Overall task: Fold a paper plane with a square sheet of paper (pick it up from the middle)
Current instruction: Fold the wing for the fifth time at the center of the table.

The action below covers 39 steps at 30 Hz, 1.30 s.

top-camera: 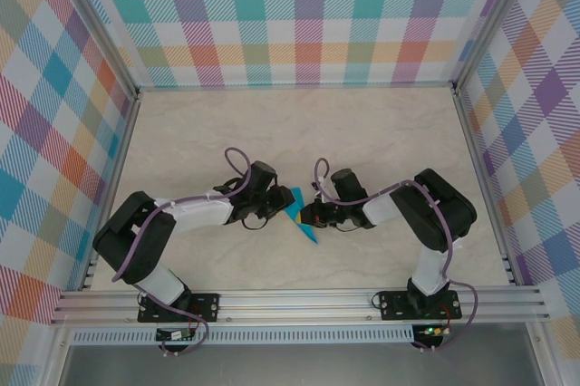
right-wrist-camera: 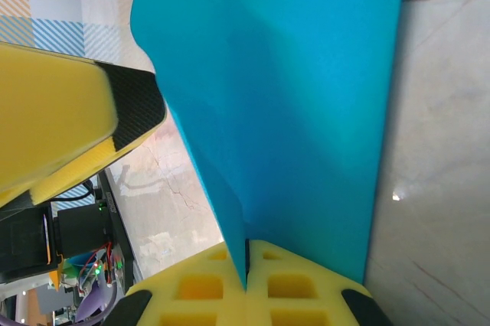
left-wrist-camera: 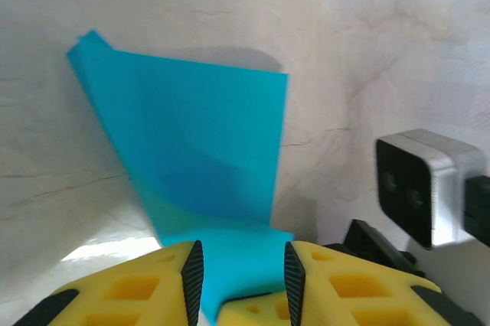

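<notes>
The teal paper (top-camera: 302, 223) hangs in the middle of the surface (top-camera: 299, 132), between the two arms, which meet there. From above it reads as a narrow, folded strip. Its long axis runs from far to near and slants slightly right, and the sharper tip is at the near end. The far end is partly covered by the left end effector (top-camera: 276, 207), so its outline there is hard to make out.

The right wrist view shows the paper (right-wrist-camera: 298, 96) rising tall from the right end effector (right-wrist-camera: 245, 265). That end effector's yellow fingers are pressed together on the paper's lower edge. The top of the paper is cut off by the frame. One yellow, black-faced finger (right-wrist-camera: 76, 112) of the other arm sits just beside the paper.

The left wrist view shows the paper (left-wrist-camera: 207, 142) as a creased flap with a corner pointing up and left. It dips into the gap of the left end effector (left-wrist-camera: 243, 265), whose fingers stand a little apart. Whether they touch the paper cannot be told. A white and black camera box (left-wrist-camera: 429, 188) shows at the right.
</notes>
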Tool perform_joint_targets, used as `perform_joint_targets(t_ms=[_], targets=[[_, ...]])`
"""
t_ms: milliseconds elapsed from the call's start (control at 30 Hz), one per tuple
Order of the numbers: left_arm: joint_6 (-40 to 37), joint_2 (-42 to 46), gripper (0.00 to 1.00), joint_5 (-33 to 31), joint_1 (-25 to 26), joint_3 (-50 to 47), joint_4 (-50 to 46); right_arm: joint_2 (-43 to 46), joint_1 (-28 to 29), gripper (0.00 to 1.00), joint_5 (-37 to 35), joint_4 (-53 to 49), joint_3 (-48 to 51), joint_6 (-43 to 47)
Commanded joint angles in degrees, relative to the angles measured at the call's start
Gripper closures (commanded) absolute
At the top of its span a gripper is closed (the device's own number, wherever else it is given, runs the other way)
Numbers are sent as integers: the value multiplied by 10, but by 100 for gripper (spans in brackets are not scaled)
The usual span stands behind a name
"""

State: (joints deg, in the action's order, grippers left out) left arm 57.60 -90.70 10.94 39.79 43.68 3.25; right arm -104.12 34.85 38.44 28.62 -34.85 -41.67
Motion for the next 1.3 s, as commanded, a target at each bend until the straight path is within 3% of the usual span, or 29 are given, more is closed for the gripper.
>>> perform_joint_targets(t_ms=[0,300,467,633,967,1067,1267], targets=[[-13,-16,65,21,11,15,32,-14,-6,100,-10,-41,6,1],[-17,-81,66,25,13,57,6,0,-6,95,-15,-82,-5,24],[-26,-104,66,21,13,68,-16,38,-6,83,-27,-138,-12,39],[-32,-113,66,23,13,66,-20,81,-6,77,-39,-204,-21,55],[-36,-116,66,29,15,71,-28,104,-6,81,-26,-237,-4,61],[-36,-117,66,29,15,71,-30,107,-6,89,-13,-232,2,66],[-29,-116,66,28,16,71,-31,69,-1,92,-13,-269,9,112]])
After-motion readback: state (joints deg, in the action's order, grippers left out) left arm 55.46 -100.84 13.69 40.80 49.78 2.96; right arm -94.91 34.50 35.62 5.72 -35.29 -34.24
